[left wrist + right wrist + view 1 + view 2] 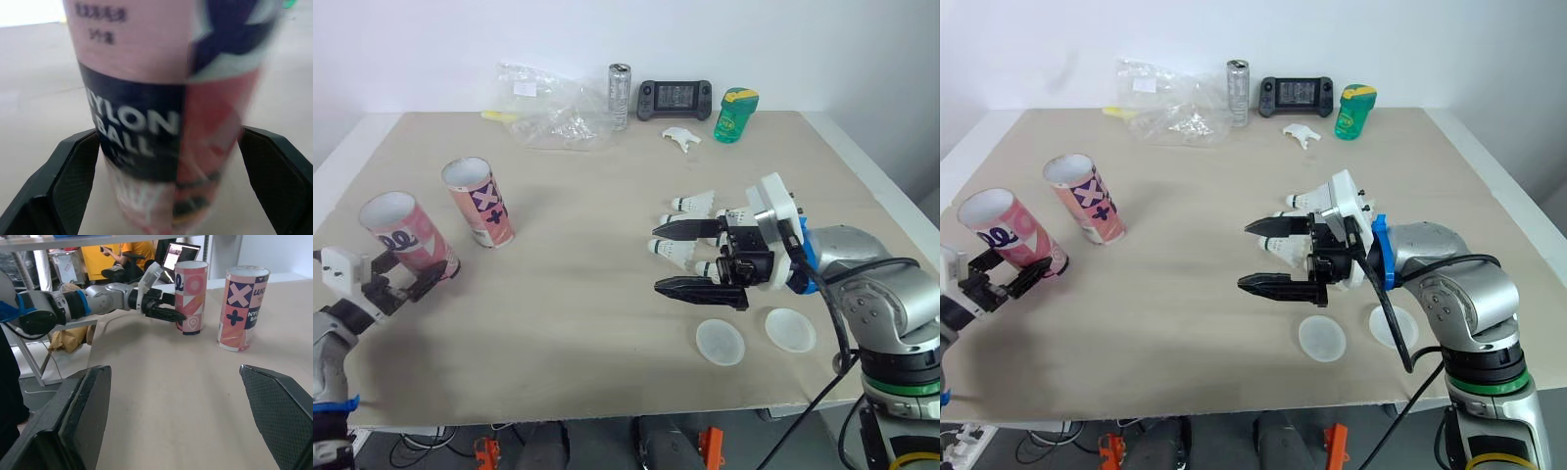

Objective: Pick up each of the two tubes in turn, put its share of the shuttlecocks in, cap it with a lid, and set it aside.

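The bench (587, 333) carries the first tube (403, 230) at 9 o'clock, with my left end effector (419, 266) open around its base. The second tube (480, 201) stands just beside it at its 1 o'clock. My right end effector (657, 258) hangs wide open by the shuttlecocks (693, 203) at 3 o'clock, and the lids (720, 343) lie at 5 o'clock.

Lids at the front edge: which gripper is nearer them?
Right. The right gripper hovers just behind the two lids; the left gripper is across the table at a pink tube.
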### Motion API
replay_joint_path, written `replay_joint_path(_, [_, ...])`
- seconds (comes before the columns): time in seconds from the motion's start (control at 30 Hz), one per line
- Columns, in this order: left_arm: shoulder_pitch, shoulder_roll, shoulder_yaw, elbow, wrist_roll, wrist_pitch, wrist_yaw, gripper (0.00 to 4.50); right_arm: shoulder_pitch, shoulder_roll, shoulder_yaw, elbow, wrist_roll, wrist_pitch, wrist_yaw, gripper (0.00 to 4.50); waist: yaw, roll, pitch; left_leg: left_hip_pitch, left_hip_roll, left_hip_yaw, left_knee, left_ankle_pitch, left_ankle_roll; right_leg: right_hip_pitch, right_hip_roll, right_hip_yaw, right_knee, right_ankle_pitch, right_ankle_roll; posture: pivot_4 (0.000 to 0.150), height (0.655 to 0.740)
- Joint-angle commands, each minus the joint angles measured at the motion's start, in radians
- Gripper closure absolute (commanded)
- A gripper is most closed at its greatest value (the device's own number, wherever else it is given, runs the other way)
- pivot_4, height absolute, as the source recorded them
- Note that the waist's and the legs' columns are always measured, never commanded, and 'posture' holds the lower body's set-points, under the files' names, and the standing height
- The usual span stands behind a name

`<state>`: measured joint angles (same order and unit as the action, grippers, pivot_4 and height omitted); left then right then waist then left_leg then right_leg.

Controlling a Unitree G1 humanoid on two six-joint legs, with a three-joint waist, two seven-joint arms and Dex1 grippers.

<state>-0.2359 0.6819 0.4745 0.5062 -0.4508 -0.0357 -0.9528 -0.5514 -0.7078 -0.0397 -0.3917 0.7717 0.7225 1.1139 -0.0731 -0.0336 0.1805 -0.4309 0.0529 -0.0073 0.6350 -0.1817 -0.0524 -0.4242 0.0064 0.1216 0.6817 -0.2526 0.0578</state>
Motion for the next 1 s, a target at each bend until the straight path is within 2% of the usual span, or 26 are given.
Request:
replay_joint_path(0.03, [-0.064,0.026,-0.015,0.080,0.023,-0.046,-0.018,0.00,-0.006,-0.014,-0.030,-0.053,0.032,0.001,-0.019,0.01,0.000,0.000,0.000,0.000,0.000,0.000,0.000,0.000,0.000,0.000,0.000,0.000,0.000,0.000,0.000,0.150,0.7236])
replay_joint_path(0.3, [-0.134,0.017,-0.059,0.182,0.052,-0.091,-0.041,0.00,0.002,-0.028,-0.046,-0.071,0.062,0.006,-0.054,0.01,0.000,0.000,0.000,0.000,0.000,-0.001,0.000,0.000,0.000,0.000,0.001,0.000,0.000,0.000,0.000,0.150,0.7236])
replay_joint_path(0.4, [-0.143,0.016,-0.057,0.198,0.048,-0.096,-0.038,0.83,0.006,-0.034,-0.048,-0.074,0.067,0.006,-0.063,0.00,0.000,0.000,0.000,-0.001,0.000,-0.001,0.000,0.000,0.000,0.000,0.001,0.000,0.000,0.000,0.000,0.150,0.7236])
replay_joint_path(0.43, [-0.145,0.016,-0.058,0.200,0.049,-0.098,-0.034,1.38,0.007,-0.036,-0.048,-0.075,0.068,0.005,-0.065,0.00,0.000,0.000,0.000,-0.001,0.000,-0.001,0.000,0.000,0.000,0.000,0.001,0.000,0.000,0.000,0.000,0.150,0.7236])
replay_joint_path(0.47, [-0.144,0.017,-0.059,0.199,0.052,-0.100,-0.027,1.64,0.009,-0.038,-0.048,-0.076,0.070,0.004,-0.066,0.00,0.000,0.000,0.000,-0.001,0.000,-0.001,0.000,0.000,0.000,0.000,0.001,0.000,0.000,0.000,0.000,0.150,0.7236])
replay_joint_path(0.73, [-0.080,0.003,-0.080,0.061,0.036,-0.055,-0.043,1.64,0.013,-0.052,-0.053,-0.063,0.065,-0.007,-0.069,0.00,0.000,0.000,0.000,-0.001,0.000,-0.001,0.000,0.000,0.000,0.000,0.001,0.000,0.000,0.000,0.000,0.150,0.7236])
replay_joint_path(0.9, [0.023,0.050,-0.173,-0.216,0.031,0.086,-0.116,1.64,0.054,-0.143,-0.160,-0.010,0.060,0.004,-0.064,0.00,0.005,0.000,0.000,-0.002,0.000,-0.001,0.000,0.000,0.000,0.000,0.000,0.000,0.000,0.000,0.001,0.150,0.7236])
replay_joint_path(1.0, [0.065,0.126,-0.266,-0.380,0.055,0.171,-0.202,1.64,0.153,-0.239,-0.246,0.009,0.046,0.005,-0.010,0.00,0.014,0.000,0.000,-0.002,-0.001,-0.001,0.000,0.000,0.000,0.001,-0.001,0.000,0.000,-0.001,0.001,0.150,0.7236])
